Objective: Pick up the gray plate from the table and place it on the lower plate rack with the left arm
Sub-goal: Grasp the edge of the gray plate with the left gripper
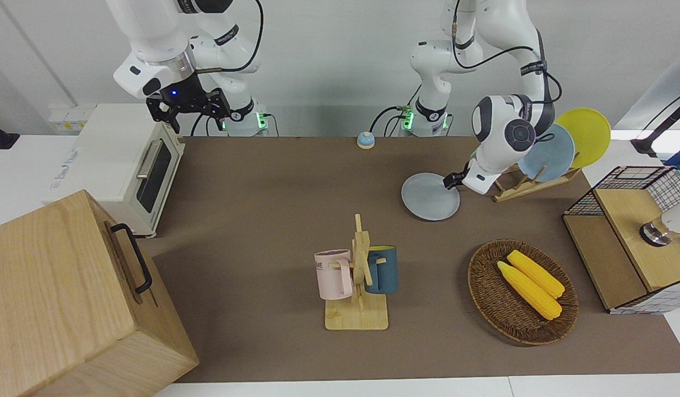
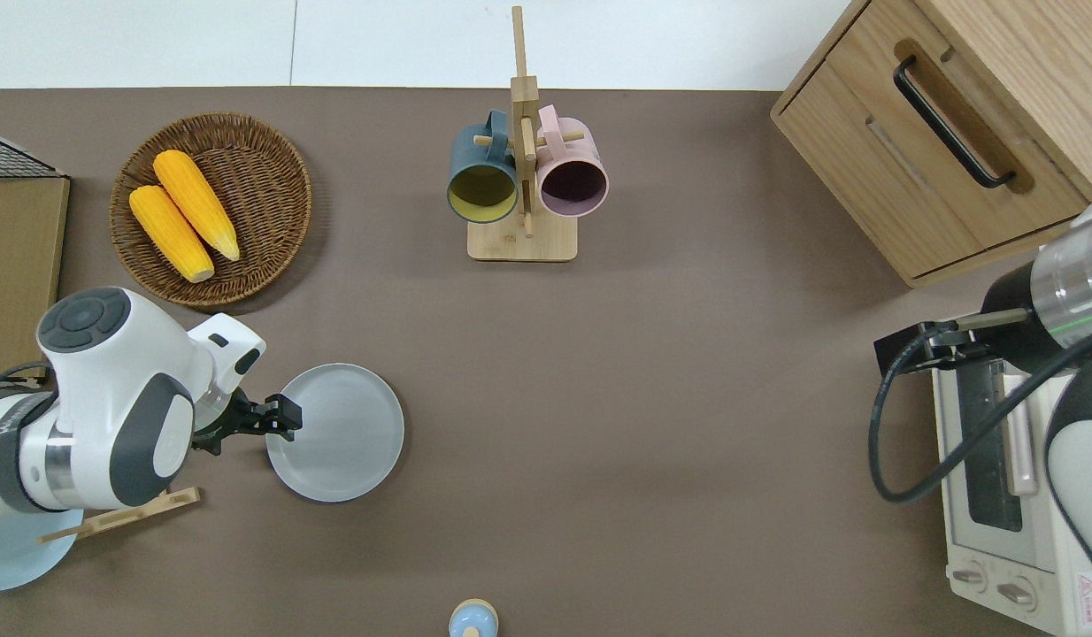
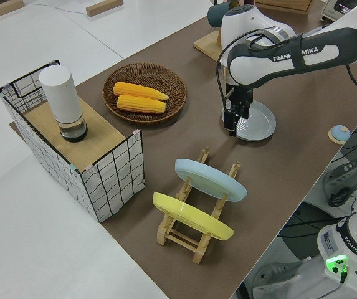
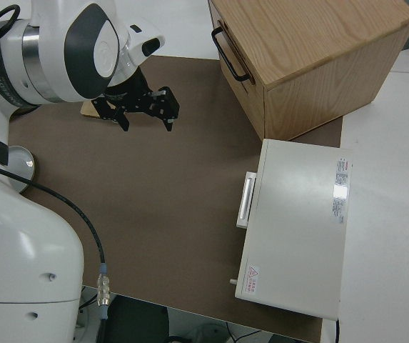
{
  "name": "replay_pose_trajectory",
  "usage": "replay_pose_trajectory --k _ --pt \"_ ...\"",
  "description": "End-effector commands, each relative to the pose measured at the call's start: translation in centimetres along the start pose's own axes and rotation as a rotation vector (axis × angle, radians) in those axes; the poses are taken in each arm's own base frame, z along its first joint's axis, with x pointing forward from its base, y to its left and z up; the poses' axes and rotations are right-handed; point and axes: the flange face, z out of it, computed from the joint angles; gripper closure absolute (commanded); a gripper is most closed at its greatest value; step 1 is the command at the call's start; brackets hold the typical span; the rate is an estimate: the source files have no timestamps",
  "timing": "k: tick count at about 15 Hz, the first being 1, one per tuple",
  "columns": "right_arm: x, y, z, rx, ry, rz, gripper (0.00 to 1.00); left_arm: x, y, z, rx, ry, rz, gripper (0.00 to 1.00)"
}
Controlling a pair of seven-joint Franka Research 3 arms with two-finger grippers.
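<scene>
Lying flat under L hand (image 2: 285,419): gray plate (image 2: 342,433) rim.

Toward the left arm's end of the worktop: wicker basket (image 2: 254,168) holding two corn cobs (image 2: 183,215), side by side. Farther toward that end, wire-mesh box (image 1: 632,220) with wooden top, white cylinder (image 3: 61,99) upright on it. Mid-worktop: wooden mug stand (image 2: 522,177) carrying dark blue mug (image 2: 480,177) and pink mug (image 2: 571,175). Toward the right arm's end: wooden cabinet (image 1: 70,298) with black handle, white toaster oven (image 1: 125,165). Nearest the robots: small blue bell (image 1: 365,139).
</scene>
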Motion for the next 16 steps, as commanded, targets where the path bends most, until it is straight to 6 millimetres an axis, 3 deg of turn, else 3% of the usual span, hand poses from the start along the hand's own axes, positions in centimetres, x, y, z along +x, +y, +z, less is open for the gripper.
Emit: replay_pose_trajectory --k 1,3,4,7,8,12,15,16 --pt "-0.28 0.21 -0.43 -0.007 -0.002 0.017 0.017 0.71 0.31 2.75 -0.009 0.007 -0.018 0.0" --pt "-0.28 0.21 -0.43 -0.007 -0.002 0.017 0.017 0.86 0.34 3.03 -0.009 0.01 -0.019 0.03" --pt "-0.28 0.21 -0.43 -0.007 -0.002 0.017 0.017 0.94 0.28 3.07 -0.01 0.013 -0.025 0.14" --pt "-0.28 0.21 -0.43 -0.007 -0.002 0.017 0.017 0.99 0.13 3.14 -0.011 0.011 -0.053 0.71" --pt "-0.28 0.21 -0.43 -0.007 -0.002 0.017 0.017 0.98 0.2 3.14 -0.011 0.011 -0.053 0.81" --pt "-0.28 0.21 -0.43 -0.007 -0.002 0.017 0.017 0.96 0.28 3.51 -0.008 0.004 -0.052 0.87" --pt "-0.28 0.21 -0.43 -0.007 -0.002 0.017 0.017 0.89 0.26 3.65 -0.008 0.001 -0.052 1.0" --pt "-0.28 0.21 -0.43 -0.007 -0.002 0.017 0.017 0.86 0.18 3.74 -0.008 -0.002 -0.053 1.0"
